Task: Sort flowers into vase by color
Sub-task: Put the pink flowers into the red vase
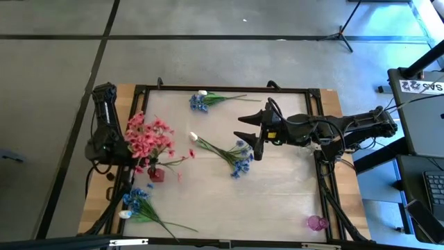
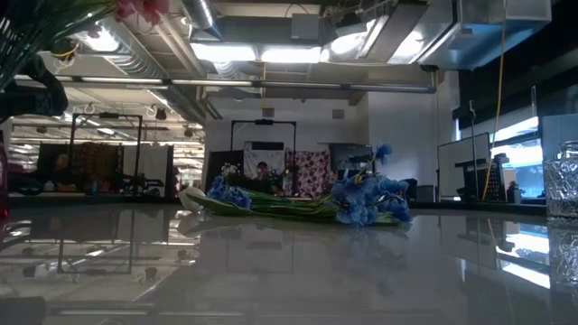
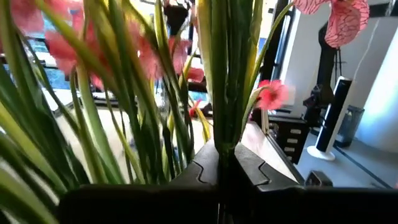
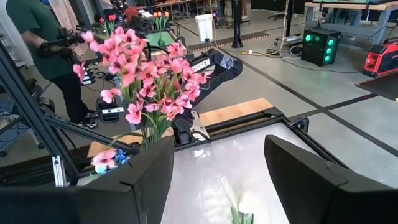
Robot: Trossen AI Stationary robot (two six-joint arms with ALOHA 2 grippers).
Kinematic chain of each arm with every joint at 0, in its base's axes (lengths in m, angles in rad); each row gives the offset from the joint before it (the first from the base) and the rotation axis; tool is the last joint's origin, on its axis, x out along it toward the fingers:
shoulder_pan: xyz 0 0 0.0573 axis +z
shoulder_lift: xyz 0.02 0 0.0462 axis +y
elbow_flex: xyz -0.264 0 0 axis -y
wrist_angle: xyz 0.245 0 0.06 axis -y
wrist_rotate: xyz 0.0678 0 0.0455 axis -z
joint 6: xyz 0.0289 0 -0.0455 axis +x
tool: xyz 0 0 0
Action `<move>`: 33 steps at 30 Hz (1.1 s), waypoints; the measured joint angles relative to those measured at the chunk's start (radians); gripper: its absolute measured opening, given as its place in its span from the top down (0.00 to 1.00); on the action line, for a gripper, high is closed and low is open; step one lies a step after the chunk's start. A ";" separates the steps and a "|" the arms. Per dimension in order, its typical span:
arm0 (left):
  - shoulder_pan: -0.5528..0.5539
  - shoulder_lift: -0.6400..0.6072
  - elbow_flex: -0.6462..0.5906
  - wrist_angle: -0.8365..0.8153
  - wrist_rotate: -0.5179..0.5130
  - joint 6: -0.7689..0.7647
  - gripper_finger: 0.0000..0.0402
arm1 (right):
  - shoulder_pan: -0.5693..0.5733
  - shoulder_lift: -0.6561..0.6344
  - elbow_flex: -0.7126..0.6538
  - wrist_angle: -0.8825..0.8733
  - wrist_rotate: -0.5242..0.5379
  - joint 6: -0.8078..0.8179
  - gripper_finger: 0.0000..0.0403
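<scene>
Here left pincer (image 1: 130, 148) clamps pink flowers (image 1: 149, 137), seemingly upright.

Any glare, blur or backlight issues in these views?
Low view: the glossy white tabletop mirrors the ceiling lights, and the blue flower sprig is dim against the bright room. Left wrist view: the pink-flowered bunch of green stems is so close that its outer leaves smear out of focus. Right wrist view: the right gripper's dark fingers are soft.
</scene>
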 joint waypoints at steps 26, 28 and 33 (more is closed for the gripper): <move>0.000 0.008 0.000 -0.224 0.028 -0.208 0.99 | -0.016 0.000 0.000 -0.005 0.032 -0.032 0.38; 0.000 0.008 0.000 -0.221 0.029 -0.208 0.99 | -0.022 0.000 0.000 -0.005 0.032 -0.033 0.38; 0.000 0.009 0.000 -0.194 0.037 -0.206 0.94 | -0.028 0.000 0.000 -0.005 0.032 -0.034 0.38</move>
